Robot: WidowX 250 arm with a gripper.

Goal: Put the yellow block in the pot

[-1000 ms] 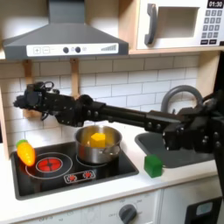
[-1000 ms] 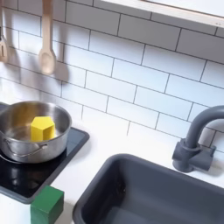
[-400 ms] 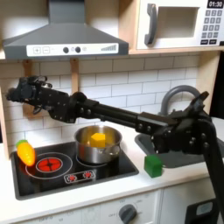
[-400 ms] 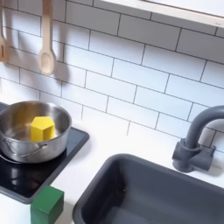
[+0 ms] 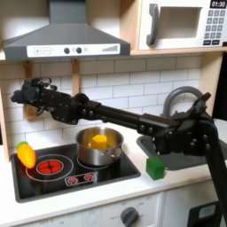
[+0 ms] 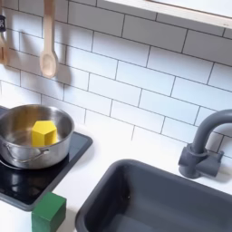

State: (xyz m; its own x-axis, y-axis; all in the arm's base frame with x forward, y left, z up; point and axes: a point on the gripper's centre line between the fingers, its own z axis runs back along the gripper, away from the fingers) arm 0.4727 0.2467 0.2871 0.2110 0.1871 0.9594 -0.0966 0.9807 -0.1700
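In the first exterior view, a toy kitchen is shown with a black stove top (image 5: pixel 80 173) set into a white counter (image 5: pixel 177 182). The pot (image 5: pixel 99 147) is seen standing on the stove top, and the yellow block (image 5: pixel 99 140) is seen lying inside it. The black arm is stretched from the first exterior view's right across the tiled wall, above the pot, and the gripper (image 5: pixel 23 95) is held high at the first exterior view's left, well apart from the pot and from the block; whether its fingers are apart or together cannot be told from this picture. An orange-yellow toy vegetable (image 5: pixel 26 154) with a green tip is placed at the left edge of the stove top, and a green cube (image 5: pixel 156 168) is placed on the counter just right of the stove top. A microwave (image 5: pixel 182 24) is mounted at the upper right. In the second exterior view, the pot (image 6: pixel 18 136) is shown on the stove top (image 6: pixel 41 177), with the yellow block (image 6: pixel 43 132) resting on its bottom, near the middle. The green cube (image 6: pixel 48 214) is seen at the lower edge, in front of the stove top. A wooden spoon (image 6: pixel 48 41) is hung on the tiled wall above the pot. A dark sink (image 6: pixel 154 199) and a grey tap (image 6: pixel 204 145) are seen at the second exterior view's right.
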